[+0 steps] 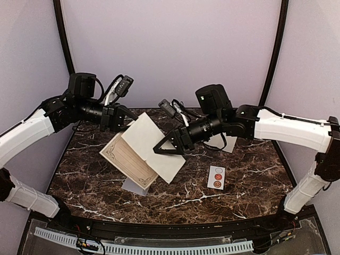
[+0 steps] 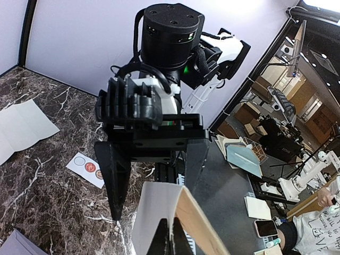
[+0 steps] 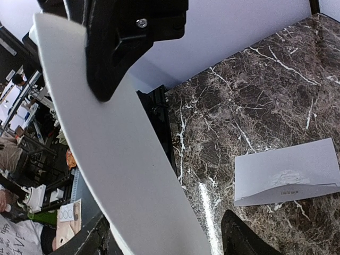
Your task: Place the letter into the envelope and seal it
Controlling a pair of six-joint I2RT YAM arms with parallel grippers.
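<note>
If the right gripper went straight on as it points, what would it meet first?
Probably the folded white paper sheet, cream and ornate-bordered inside, that the left gripper pinches: the wrist view shows it between the open fingers of the right gripper. Depth is unclear.

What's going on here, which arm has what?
The left gripper is shut on the top edge of the letter, a paper sheet part white, part cream with an ornate printed border, and holds it up over the dark marble table. The right gripper has its jaws open around the sheet's far edge, not clamped. The flat grey-lavender paper envelope lies on the table, the letter not yet in it. The small white sticker strip with round seals lies untouched.
</note>
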